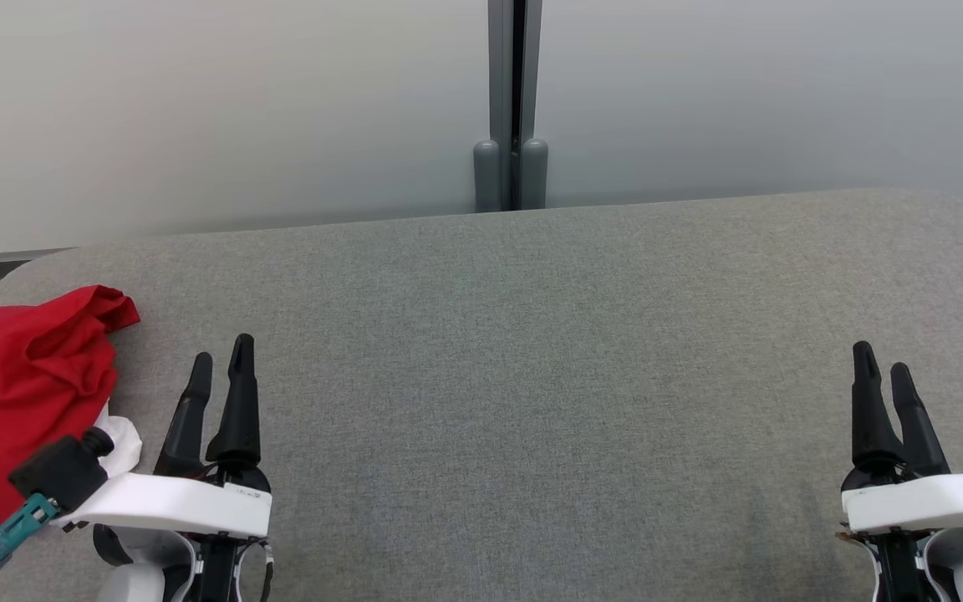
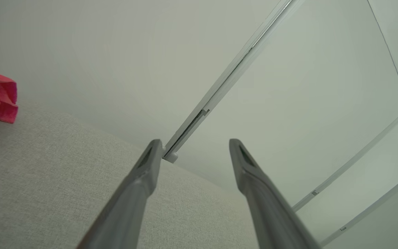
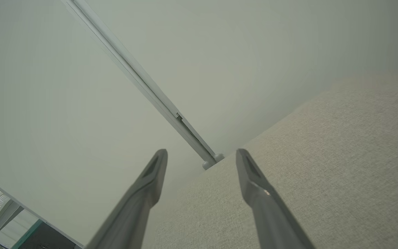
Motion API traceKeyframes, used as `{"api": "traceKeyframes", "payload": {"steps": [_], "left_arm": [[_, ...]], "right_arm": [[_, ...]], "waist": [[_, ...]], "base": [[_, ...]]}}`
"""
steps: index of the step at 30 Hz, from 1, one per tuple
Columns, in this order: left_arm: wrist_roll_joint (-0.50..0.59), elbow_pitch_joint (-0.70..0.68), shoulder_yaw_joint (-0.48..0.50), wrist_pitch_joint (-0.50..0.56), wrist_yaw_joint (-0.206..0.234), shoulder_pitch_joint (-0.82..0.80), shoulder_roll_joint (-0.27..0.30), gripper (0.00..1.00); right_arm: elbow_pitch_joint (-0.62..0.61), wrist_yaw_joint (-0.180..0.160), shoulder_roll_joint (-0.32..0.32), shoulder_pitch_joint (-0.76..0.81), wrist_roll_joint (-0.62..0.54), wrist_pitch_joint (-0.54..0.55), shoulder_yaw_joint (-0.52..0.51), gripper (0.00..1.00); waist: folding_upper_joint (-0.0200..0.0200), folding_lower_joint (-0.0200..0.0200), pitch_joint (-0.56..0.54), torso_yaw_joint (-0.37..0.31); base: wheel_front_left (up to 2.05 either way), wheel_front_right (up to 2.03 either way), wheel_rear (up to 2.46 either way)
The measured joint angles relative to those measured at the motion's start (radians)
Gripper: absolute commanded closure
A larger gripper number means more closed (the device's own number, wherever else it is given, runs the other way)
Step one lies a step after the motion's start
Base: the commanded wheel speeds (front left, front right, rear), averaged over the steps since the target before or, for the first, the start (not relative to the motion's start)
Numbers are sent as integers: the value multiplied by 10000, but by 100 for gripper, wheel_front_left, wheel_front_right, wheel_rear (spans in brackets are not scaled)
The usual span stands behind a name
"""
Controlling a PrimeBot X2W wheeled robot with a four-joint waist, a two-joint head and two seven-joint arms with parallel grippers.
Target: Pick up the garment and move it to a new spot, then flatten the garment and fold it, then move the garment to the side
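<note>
**Head view with both wrist views.** A grey fabric-covered table (image 1: 532,376) with rounded far corners is taken as the landmark. Pale wall panels (image 1: 197,109) stand behind its far edge, and a grey upright post (image 1: 515,100) meets that edge near the middle.

The garment (image 1: 22,393) — red cloth, crumpled into a loose heap — lies on the table at its left end, just short of the far left corner. Its left part is cut off by the picture's edge. A small white patch of cloth (image 1: 124,439) is seen on the side of the heap towards the table's near edge. Whether it belongs to the garment cannot be told.

The left gripper (image 1: 222,351) is held above the table's near edge towards the left end, just beside the garment and apart from it, and is pointed at the far edge. Its two dark fingers (image 2: 143,180) are spread, bare table and wall are seen between them in the left wrist view, and nothing is gripped. A black-and-teal cable plug (image 1: 26,510) is carried on the left wrist, in front of the garment's near part.

The right gripper (image 1: 881,358) is held above the near edge towards the table's right end, well apart from the garment. Its jaws are likewise parted — nothing lies between them.
</note>
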Motion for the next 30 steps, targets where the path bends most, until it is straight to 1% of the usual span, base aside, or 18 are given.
{"api": "traceKeyframes", "payload": {"steps": [19, 30], "left_arm": [[2752, 165, -155, -562, 0, 248, 38, 0], [3927, 242, -224, -849, 0, 389, 29, 0]], "right_arm": [[293, 2, -102, 18, -2696, -554, 307, 0], [393, 2, -15, 99, -3839, -811, 483, 0]], "waist": [[0, 0, -22, -37], [0, 0, -51, 0]], "base": [[0, 0, 0], [0, 0, 0]]}}
